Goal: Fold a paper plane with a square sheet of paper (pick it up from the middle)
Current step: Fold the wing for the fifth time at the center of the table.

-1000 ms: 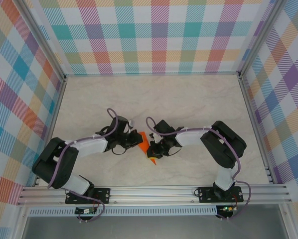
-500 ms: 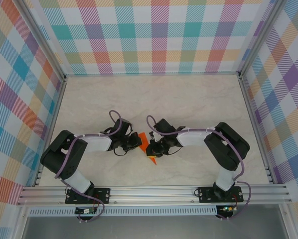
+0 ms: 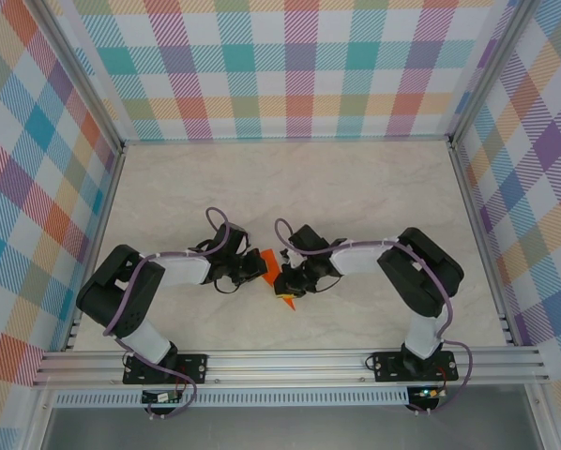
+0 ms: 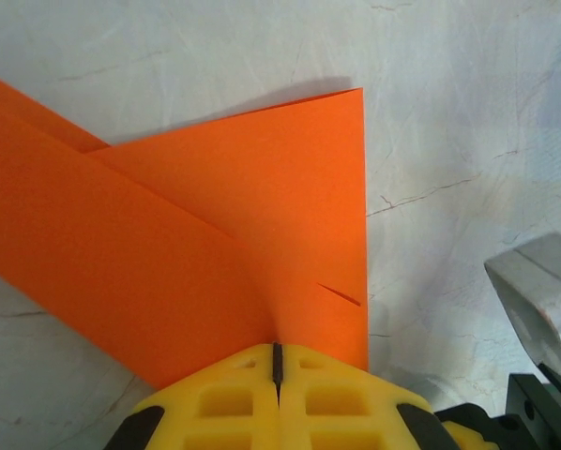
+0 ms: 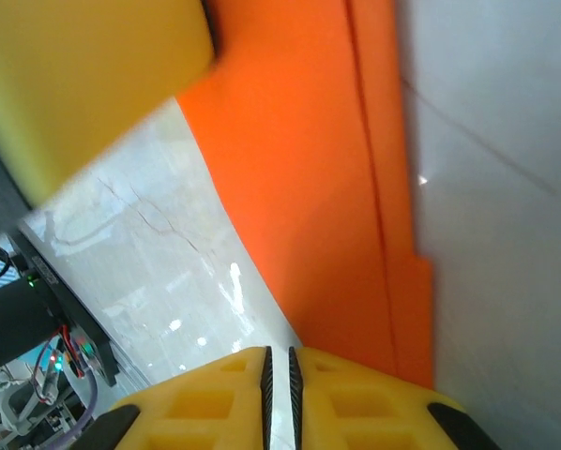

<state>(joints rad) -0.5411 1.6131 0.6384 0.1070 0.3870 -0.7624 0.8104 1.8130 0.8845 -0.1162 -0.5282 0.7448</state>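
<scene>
The paper plane (image 3: 272, 266) is a folded bright orange sheet, low over the table between the two arms. In the left wrist view its layered flaps (image 4: 196, 244) fan out from my left gripper (image 4: 277, 361), which is shut on the fold. From above, the left gripper (image 3: 259, 269) reaches in from the left. My right gripper (image 3: 285, 298) is at the paper's near end. Its jaws (image 5: 279, 370) are parted by a narrow slit with bare table showing through. The orange paper (image 5: 327, 187) runs beside and under the right-hand finger (image 5: 374, 394).
The marble-look tabletop (image 3: 356, 187) is boxed in by plaid walls and an aluminium rail (image 3: 290, 361) along the near edge. A blurred yellow finger (image 5: 83, 84) of the left gripper crosses the right wrist view. Free room lies toward the back.
The right jaws have parted slightly off the paper. The left arm's elbow has swung inward while its gripper came down and closed on the paper, which has barely moved.
</scene>
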